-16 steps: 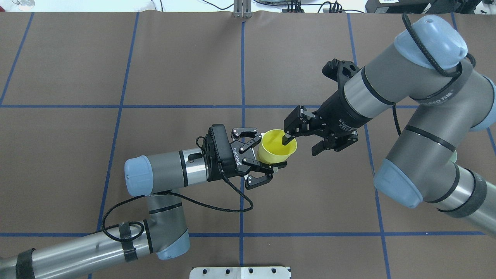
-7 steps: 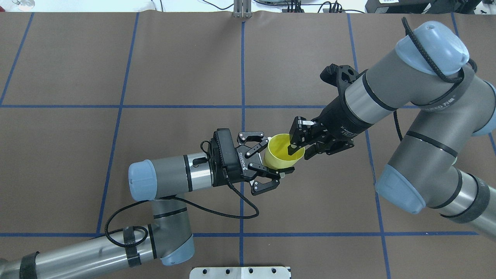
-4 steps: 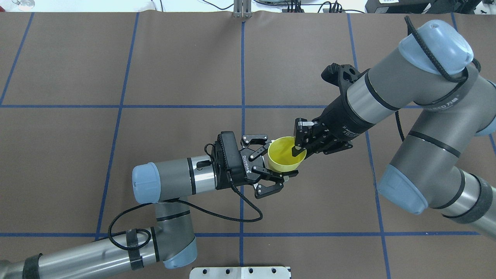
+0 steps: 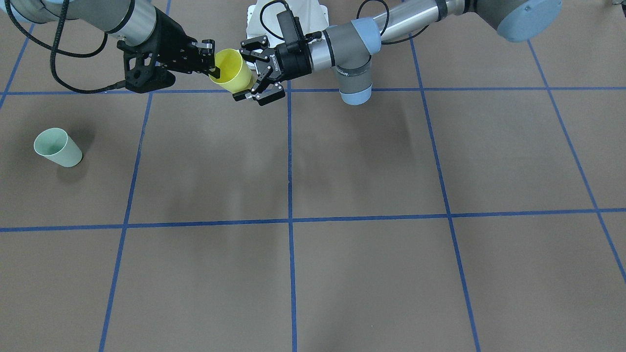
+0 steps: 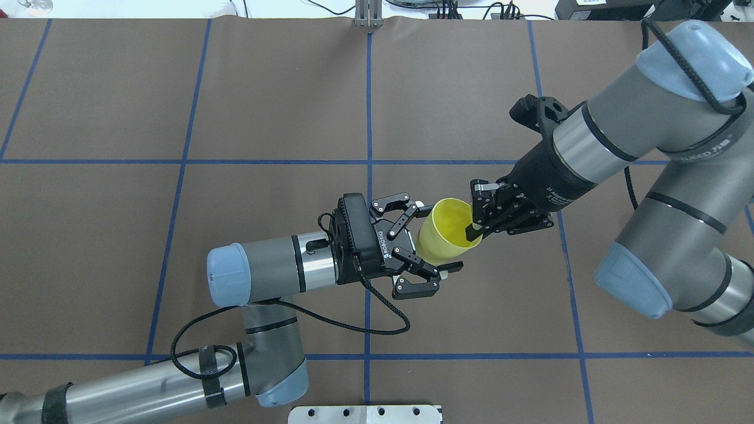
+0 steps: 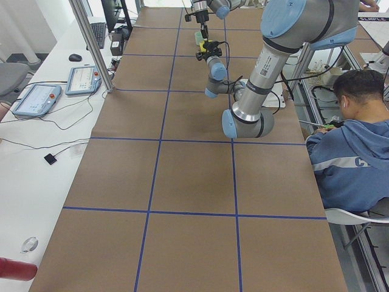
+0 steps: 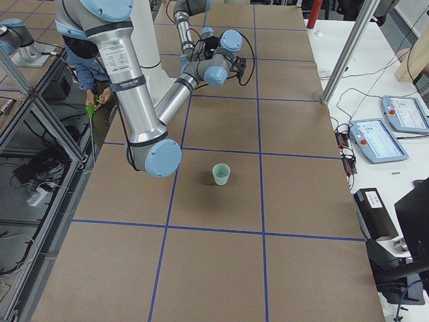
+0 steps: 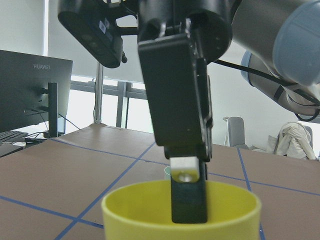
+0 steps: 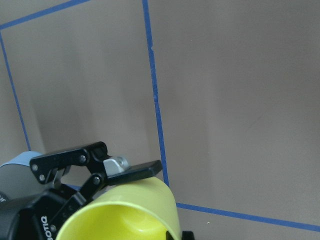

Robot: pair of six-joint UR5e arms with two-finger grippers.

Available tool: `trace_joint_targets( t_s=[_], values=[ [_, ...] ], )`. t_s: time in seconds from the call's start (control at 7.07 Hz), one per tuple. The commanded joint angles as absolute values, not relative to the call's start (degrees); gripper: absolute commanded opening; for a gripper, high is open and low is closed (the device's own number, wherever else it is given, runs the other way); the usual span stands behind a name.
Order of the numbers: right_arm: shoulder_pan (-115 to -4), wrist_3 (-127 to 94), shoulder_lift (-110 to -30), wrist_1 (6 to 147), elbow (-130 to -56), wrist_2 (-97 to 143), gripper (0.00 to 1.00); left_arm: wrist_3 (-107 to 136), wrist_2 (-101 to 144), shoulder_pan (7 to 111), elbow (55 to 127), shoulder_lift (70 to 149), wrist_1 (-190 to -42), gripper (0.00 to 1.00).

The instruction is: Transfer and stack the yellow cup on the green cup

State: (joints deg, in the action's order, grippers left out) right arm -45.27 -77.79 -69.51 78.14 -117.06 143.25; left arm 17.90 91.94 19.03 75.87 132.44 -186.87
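The yellow cup (image 5: 446,235) hangs in the air between both grippers, tilted, its mouth towards the right arm. My right gripper (image 5: 475,227) is shut on its rim, one finger inside and one outside; the left wrist view shows that finger (image 8: 188,195) in the cup (image 8: 150,215). My left gripper (image 5: 439,237) is open, its fingers spread around the cup's base; one pad (image 9: 136,170) lies just beside the cup wall (image 9: 125,210). The green cup (image 4: 57,147) stands upright on the table, far off on the robot's right side, and also shows in the exterior right view (image 7: 221,174).
The brown table mat carries a blue tape grid. A metal base plate (image 5: 365,413) sits at the near edge. A seated person (image 6: 352,146) is beside the table. Teach pendants (image 7: 379,139) and cables lie on the side bench.
The right gripper, open with one finger in the cup 2.3 s ago, has shut on the rim. The left fingers have spread wider. Both arms and the cup shifted right.
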Motion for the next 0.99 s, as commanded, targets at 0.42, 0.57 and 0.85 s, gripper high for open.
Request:
trace_joint_targets(
  t_s=[0.42,0.57,0.85],
  values=[
    [-60.5,-77.8,-84.5,78.3,-121.4,140.5,0.0,20.6,86.7,19.3,77.0,132.0,-186.7,0.99],
    [-60.5,-77.7,-90.6,78.3,-123.0,133.1,0.0,20.9,86.5,19.8,76.7,131.9,-186.6,0.99],
    [-62.6,-66.8,-99.9,78.4,-122.4,130.3,0.0,23.1,82.5,20.6,76.5,130.9,-186.2,0.99]
  ],
)
